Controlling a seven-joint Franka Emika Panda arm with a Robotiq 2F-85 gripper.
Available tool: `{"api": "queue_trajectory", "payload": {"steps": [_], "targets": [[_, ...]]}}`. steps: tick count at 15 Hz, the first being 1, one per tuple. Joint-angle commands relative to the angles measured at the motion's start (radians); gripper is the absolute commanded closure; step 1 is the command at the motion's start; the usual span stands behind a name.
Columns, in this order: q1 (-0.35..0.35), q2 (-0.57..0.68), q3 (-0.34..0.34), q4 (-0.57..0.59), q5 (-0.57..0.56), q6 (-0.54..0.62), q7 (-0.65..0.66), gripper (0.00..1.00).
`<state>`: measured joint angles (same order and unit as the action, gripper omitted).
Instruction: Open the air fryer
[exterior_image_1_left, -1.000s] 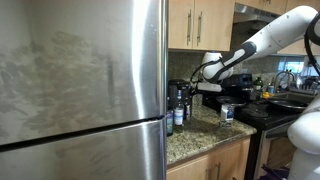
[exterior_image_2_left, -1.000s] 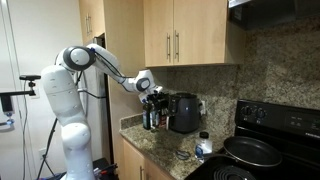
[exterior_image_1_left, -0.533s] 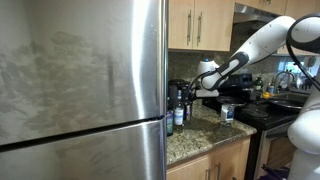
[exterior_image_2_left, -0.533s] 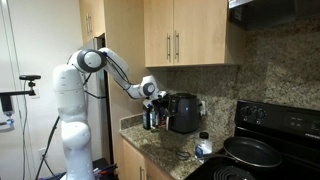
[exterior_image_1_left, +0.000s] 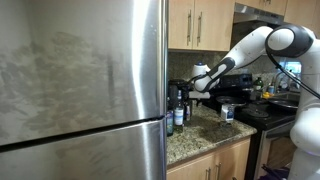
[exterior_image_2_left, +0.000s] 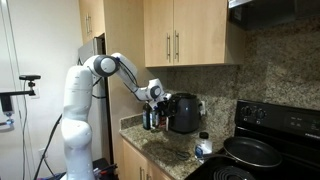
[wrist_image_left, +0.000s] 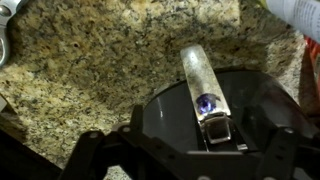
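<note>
In an exterior view the air fryer (exterior_image_2_left: 183, 113) stands on the granite countertop (exterior_image_2_left: 152, 143) beside bottles (exterior_image_2_left: 150, 119) with the tool (exterior_image_2_left: 160, 97) near its top, while only the wrist view shows its silvery handle (wrist_image_left: 203, 85) between the tool's spread, empty fingers (wrist_image_left: 95, 150).

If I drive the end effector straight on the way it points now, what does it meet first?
Most likely the silvery handle of the air fryer, centred ahead of the open end effector in the wrist view; how far off is unclear.
</note>
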<state>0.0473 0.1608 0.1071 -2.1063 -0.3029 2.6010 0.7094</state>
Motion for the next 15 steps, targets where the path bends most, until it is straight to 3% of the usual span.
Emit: {"api": "queue_trajectory", "payload": {"steps": [1,9,13,14,15], "targets": [[0.043,0.001,-0.045,0.0,0.014,0.0,-0.011,0.0],[0.1,0.074,-0.072,0.031,-0.029,0.091,0.013,0.0],[0.158,0.129,-0.149,0.073,-0.142,0.134,0.099,0.0],[0.169,0.142,-0.169,0.084,-0.17,0.141,0.122,0.25],[0.179,0.152,-0.19,0.091,-0.199,0.142,0.14,0.26]]}}
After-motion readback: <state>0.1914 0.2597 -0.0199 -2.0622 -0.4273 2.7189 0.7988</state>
